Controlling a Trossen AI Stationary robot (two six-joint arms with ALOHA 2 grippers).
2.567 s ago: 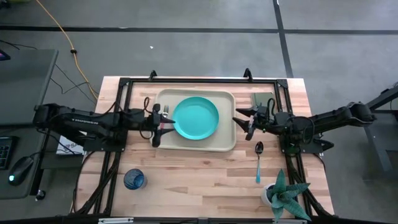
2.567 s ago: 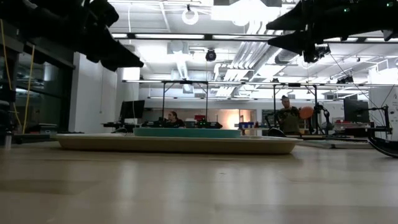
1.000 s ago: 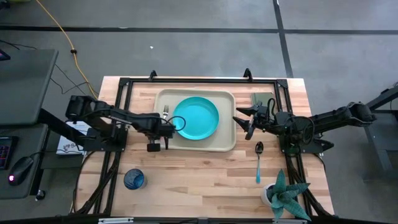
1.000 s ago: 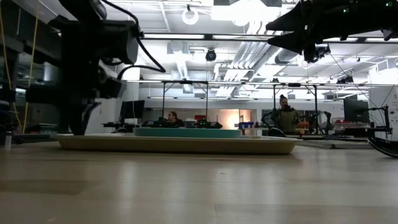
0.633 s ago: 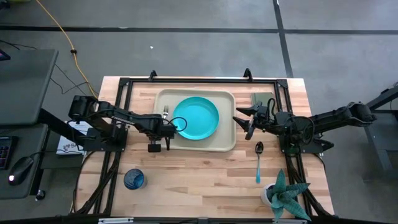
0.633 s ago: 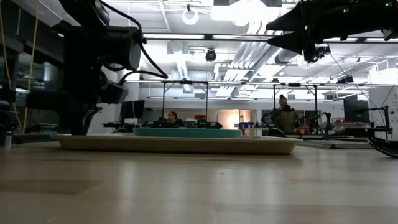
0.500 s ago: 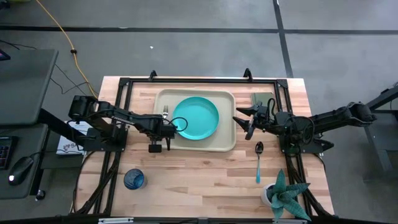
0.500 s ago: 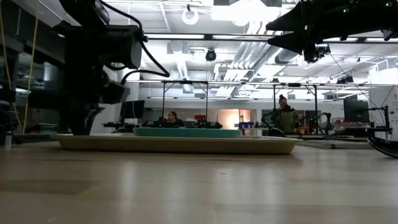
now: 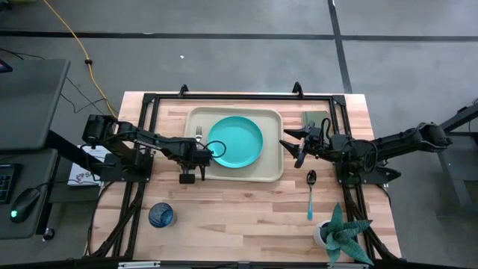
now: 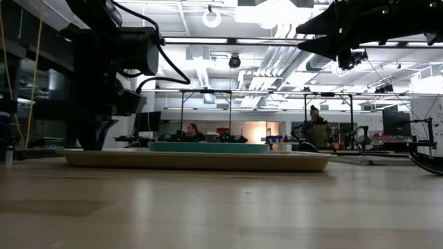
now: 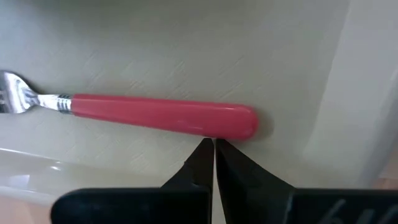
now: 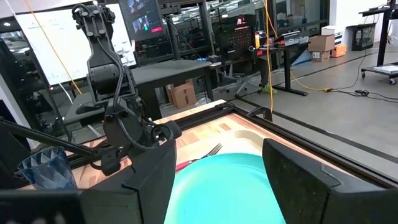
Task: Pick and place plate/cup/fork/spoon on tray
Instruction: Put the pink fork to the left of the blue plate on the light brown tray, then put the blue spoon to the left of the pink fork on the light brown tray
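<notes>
The beige tray [image 9: 196, 119] lies on the table's far middle and carries the turquoise plate [image 9: 235, 142]. The red-handled fork [image 11: 161, 115] lies flat on the tray's left strip, its tines [image 9: 199, 133] pointing to the far edge. My left gripper [image 11: 214, 144] is shut and points down right beside the handle's free end. My right gripper [image 9: 296, 146] hangs open and level just right of the tray, holding nothing. The blue-handled spoon [image 9: 311, 193] lies on the table at the near right. The dark-blue cup [image 9: 161, 216] stands at the near left. My left gripper's shut fingertips [image 11: 205, 152] come from above to the long side of the fork's red handle, near its free end [image 11: 239, 124]. Whether they touch it I cannot tell. The fork lies flat on the tray.
A potted spiky plant [image 9: 340, 235] stands at the near right corner. A grey-green pad [image 9: 315, 119] lies at the far right, behind my right gripper. Bare wood stretches between the cup and the spoon. People sit in the room beyond the table.
Since the earliest frame my left arm has raised its elbow, and its gripper has tipped from level to pointing down over the tray's left strip. Over the last second my left arm has moved only slightly.
</notes>
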